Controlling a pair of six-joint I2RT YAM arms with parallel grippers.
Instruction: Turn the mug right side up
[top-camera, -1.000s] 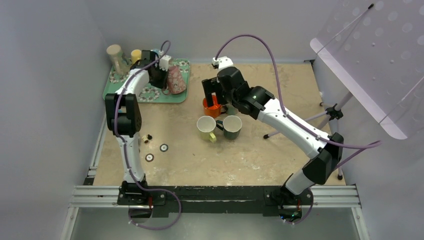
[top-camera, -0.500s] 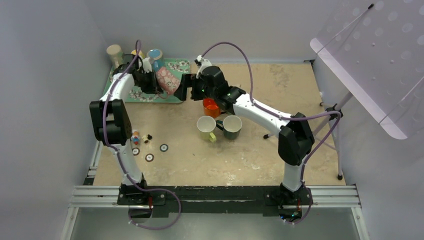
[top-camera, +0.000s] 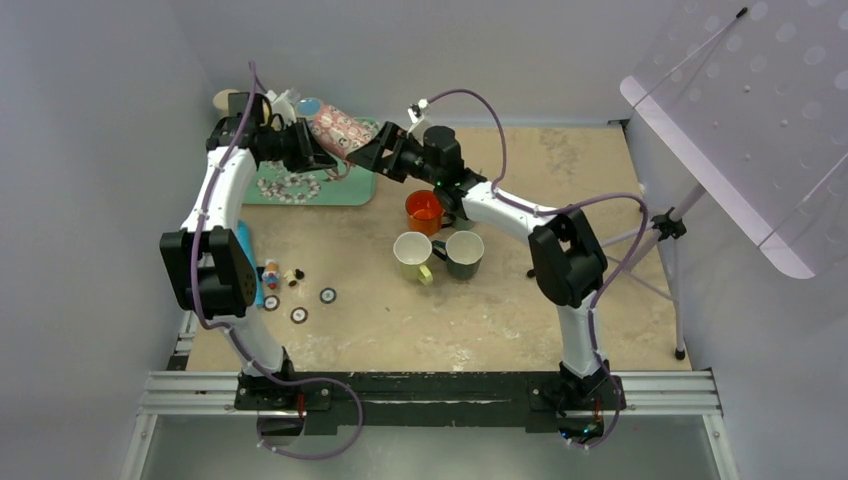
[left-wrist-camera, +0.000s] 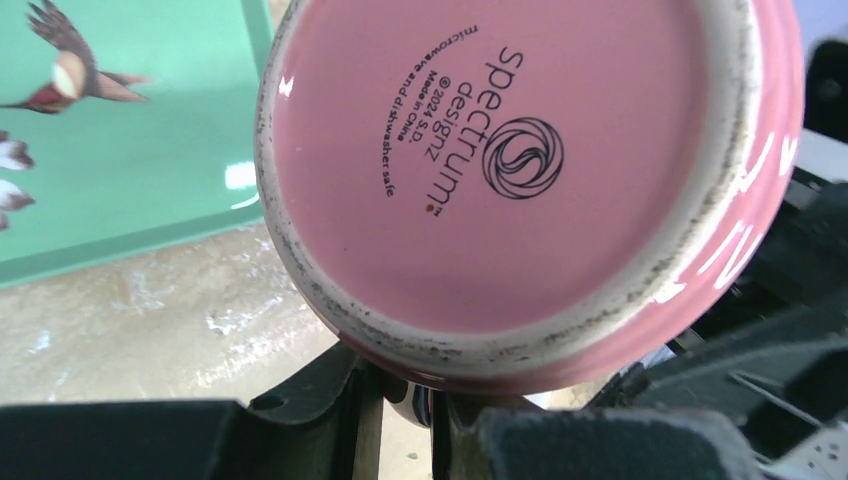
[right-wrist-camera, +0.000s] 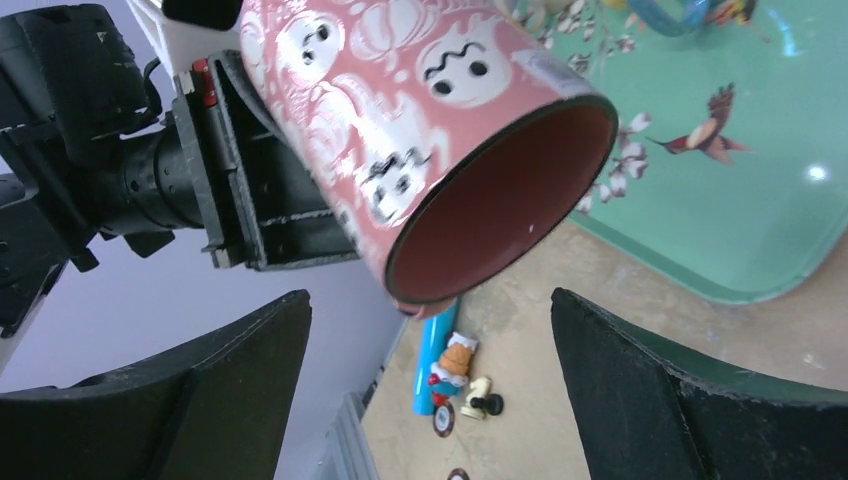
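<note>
Left gripper is clamped on the pink mug and holds it in the air over the far right corner of the green tray, clear of the tray surface. The exact grip point can't be made out; the left wrist view shows black fingers under the mug's base edge. The mug is on its side and tilted. Its base faces the left wrist camera (printed "spectrum designz") and its open mouth points away from the tray, toward the right gripper.

The right gripper's fingers are spread wide and hold nothing. It sits just off the tray's right edge, facing the mug mouth, not touching the mug.

On the table right of the tray stands the orange mug. The cream mug and dark green mug are side by side, nearer than it. On the near side of the tray are a blue tube and a small toy figure, close together.
</note>
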